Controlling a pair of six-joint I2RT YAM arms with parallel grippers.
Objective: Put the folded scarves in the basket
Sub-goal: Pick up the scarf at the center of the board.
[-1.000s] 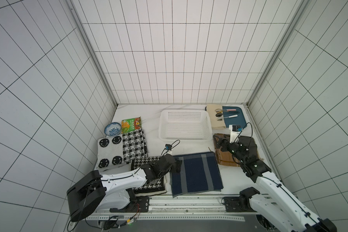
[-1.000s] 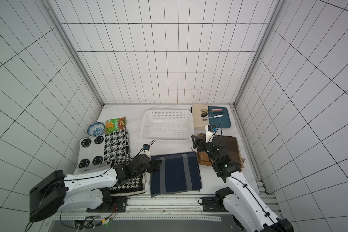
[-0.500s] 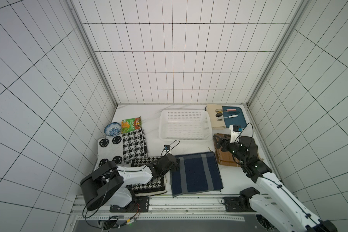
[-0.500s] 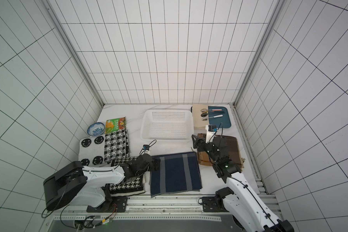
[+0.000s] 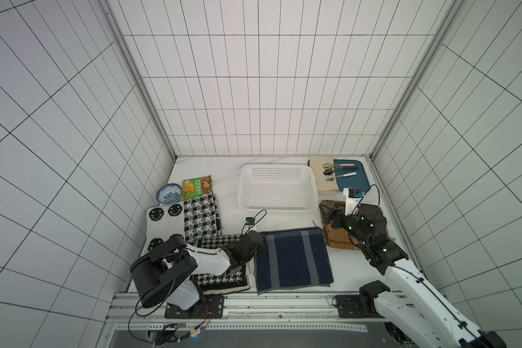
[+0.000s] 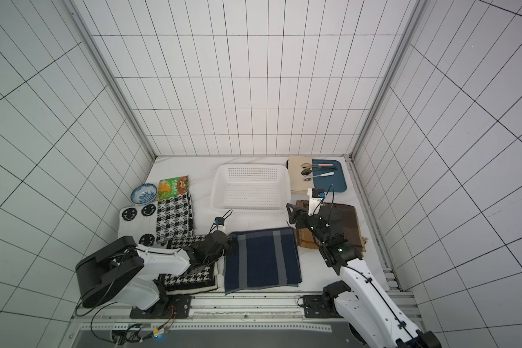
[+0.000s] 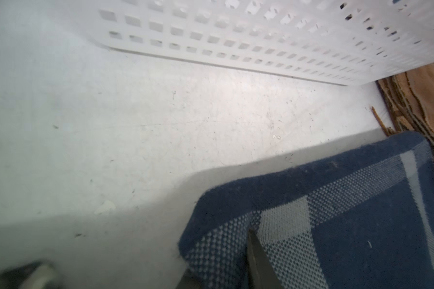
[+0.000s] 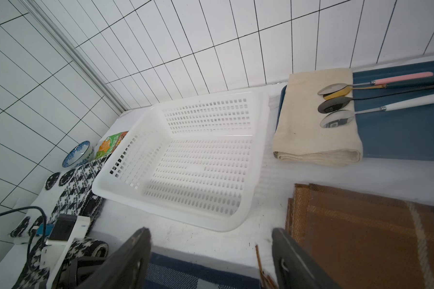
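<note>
Left gripper (image 5: pixel 262 244), arm low, pinches the folded scarf (image 5: pixel 296 259); right gripper (image 5: pixel 327 214) hovers, jaws apart.

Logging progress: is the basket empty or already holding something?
Empty. The basket shows a bare perforated bottom in both top views and the right wrist view; the navy scarf lies on the table outside it.

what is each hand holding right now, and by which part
The left hand pinches the folded navy blue striped scarf at its far left corner. The right hand is open and holds nothing.
</note>
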